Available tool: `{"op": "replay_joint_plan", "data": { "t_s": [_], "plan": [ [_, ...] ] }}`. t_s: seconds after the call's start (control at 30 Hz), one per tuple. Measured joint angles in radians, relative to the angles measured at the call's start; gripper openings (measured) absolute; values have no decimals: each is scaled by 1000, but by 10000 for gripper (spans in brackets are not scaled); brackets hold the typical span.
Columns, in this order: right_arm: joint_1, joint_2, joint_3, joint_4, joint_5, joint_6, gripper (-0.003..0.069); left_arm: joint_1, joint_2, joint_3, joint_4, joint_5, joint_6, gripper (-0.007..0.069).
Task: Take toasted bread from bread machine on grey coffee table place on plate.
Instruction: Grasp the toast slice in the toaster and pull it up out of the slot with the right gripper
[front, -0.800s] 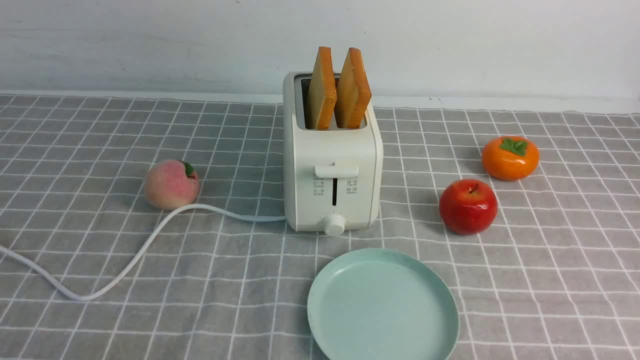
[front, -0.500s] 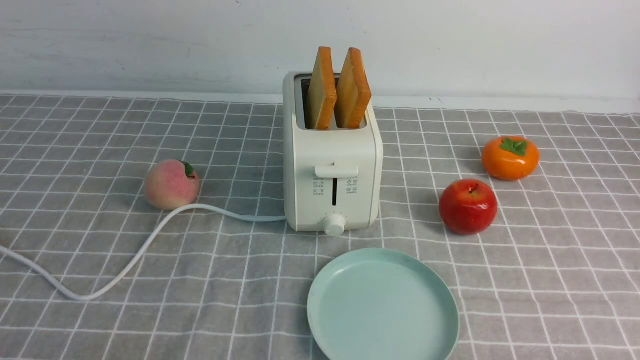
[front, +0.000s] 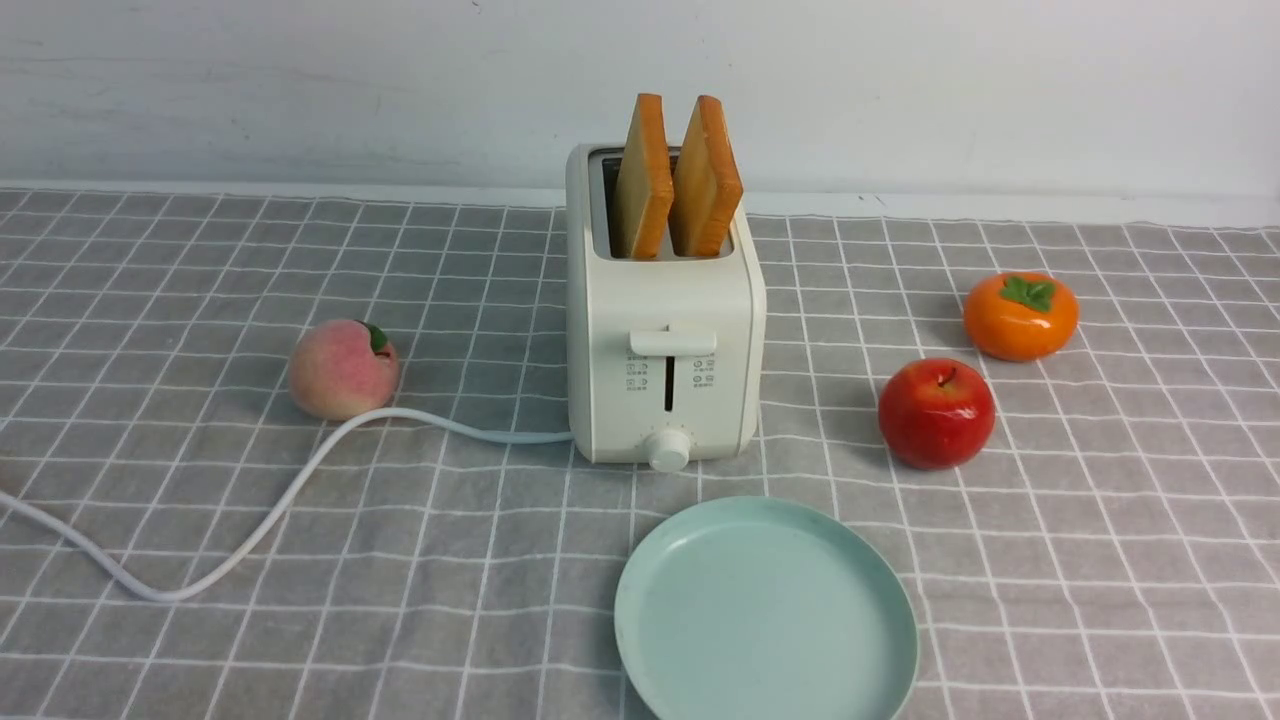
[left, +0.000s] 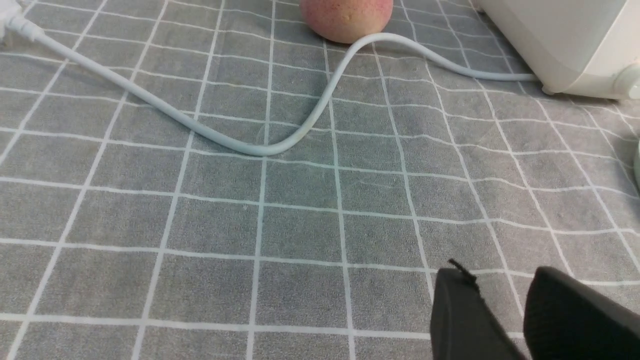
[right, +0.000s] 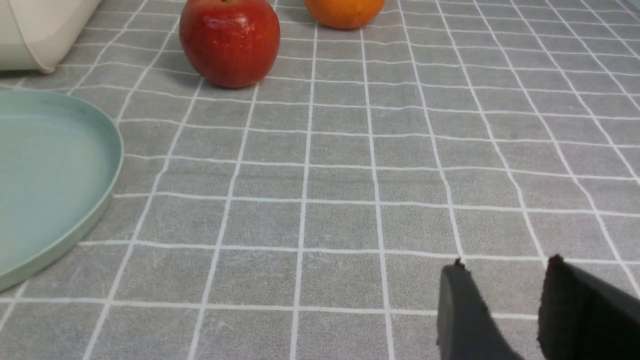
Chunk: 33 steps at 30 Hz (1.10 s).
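The toasted bread (front: 705, 180) stands in the bread machine (front: 665, 350), twelve o'clock of the plate (front: 765, 610). The left gripper (left: 500, 280) and right gripper (right: 506, 270) hang parted, empty. A skewed pull could jam a slice and tip the machine.

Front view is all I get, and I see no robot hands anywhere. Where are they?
Observer: Low over the grey white-checked cloth table. The left wrist view shows the left gripper, its black fingers apart with nothing between them.
Operator: And the other hand?
Observer: The right wrist view shows the right gripper open and empty too, over bare cloth, with the rim of the round mint-green plate in its camera's sight.
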Motion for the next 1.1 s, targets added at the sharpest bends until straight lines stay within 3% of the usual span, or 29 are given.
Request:
{"op": "replay_joint_plan", "data": {
  "t_s": [0.37, 0.77, 1.0, 1.1],
  "plan": [
    [0, 0, 0, 3, 0, 0, 240, 0, 0, 0, -23, -7, 0, 211],
    [0, 0, 13, 6, -87, 1, 240, 0, 0, 0, -40, -236, 0, 217],
    [0, 0, 14, 6, -279, 1, 240, 0, 0, 0, -115, -448, 0, 223],
    [0, 0, 14, 6, -463, 1, 240, 0, 0, 0, -138, -592, 0, 227]
  ]
}}
